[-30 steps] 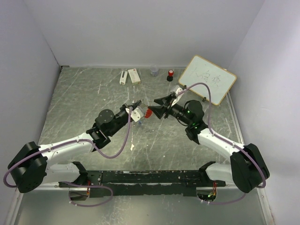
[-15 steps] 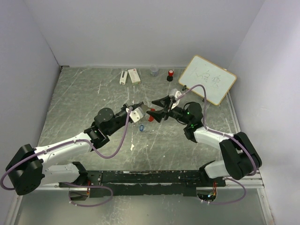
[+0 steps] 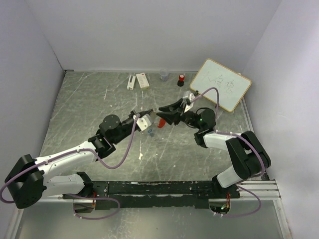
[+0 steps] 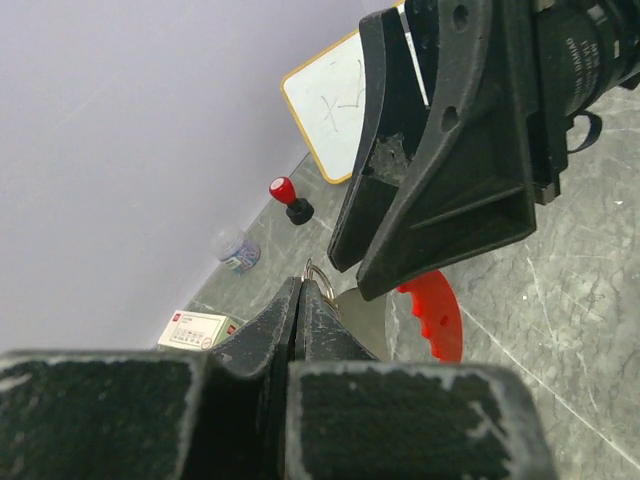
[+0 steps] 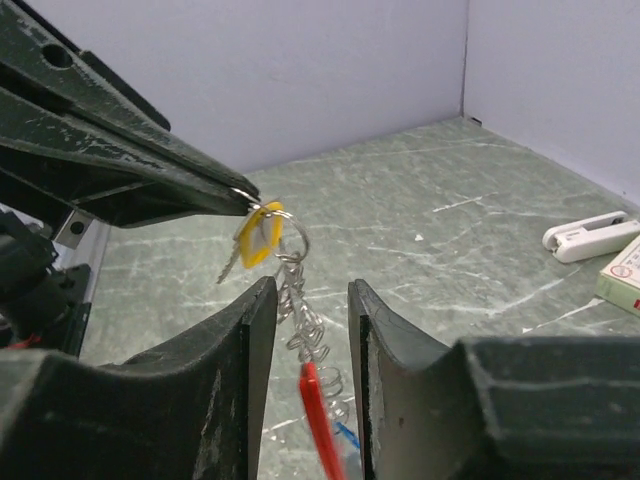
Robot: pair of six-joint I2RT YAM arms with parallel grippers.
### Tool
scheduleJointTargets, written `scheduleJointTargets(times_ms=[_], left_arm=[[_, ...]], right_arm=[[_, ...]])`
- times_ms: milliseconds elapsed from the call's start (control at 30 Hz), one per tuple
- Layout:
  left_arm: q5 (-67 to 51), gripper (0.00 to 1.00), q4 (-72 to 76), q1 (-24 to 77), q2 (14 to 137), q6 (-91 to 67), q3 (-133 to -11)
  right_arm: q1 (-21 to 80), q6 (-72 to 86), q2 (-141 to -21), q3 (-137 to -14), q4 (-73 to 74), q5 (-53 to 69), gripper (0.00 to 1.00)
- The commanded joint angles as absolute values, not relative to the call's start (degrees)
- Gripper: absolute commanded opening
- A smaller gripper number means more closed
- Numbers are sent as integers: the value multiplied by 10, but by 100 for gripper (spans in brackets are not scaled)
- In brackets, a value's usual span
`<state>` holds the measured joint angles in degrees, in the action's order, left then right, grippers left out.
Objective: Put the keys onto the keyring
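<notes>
My left gripper [image 3: 148,116] is shut on the keyring's thin wire loop [image 5: 291,236], which sticks out at its tips [image 4: 300,285]. A brass-yellow key [image 5: 255,236] hangs at the loop, with a pale silvery piece right behind it that also shows in the left wrist view [image 4: 366,316]. A wire chain, the red tag [image 5: 321,421] and the blue tab [image 5: 346,436] dangle below. The tag also shows in the top view [image 3: 159,123]. My right gripper [image 5: 307,292] is open, one finger on each side of the chain, not touching it.
A whiteboard [image 3: 220,83] leans at the back right. A red-capped black stamp [image 3: 181,78], a small cup [image 3: 164,75] and two white boxes [image 3: 142,80] stand along the back wall. A small pale speck [image 3: 141,156] lies on the table near the left arm.
My right gripper has stayed close to the left gripper's tips. The keyring's tag and tab have swung a little under the left gripper.
</notes>
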<state>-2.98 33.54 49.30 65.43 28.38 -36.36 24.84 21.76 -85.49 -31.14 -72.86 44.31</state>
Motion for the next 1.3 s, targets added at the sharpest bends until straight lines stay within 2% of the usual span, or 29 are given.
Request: scheduleJointTargets(times_ms=[0,800,1033,1267], left_arm=[[-51,7,345,496,638,275,-373],[-79,7,350,495,650,263,-377],[-77,7,351,495,653,264,-379],[-69,7,352,495,657,264,-380]], right_arm=[[233,308,-889,-329,-849,463,34],[231,344,-928,-354,-888,487,31],[232,352,-936,-359,-893,494,20],[231,352,-933,-359,-889,496,4]])
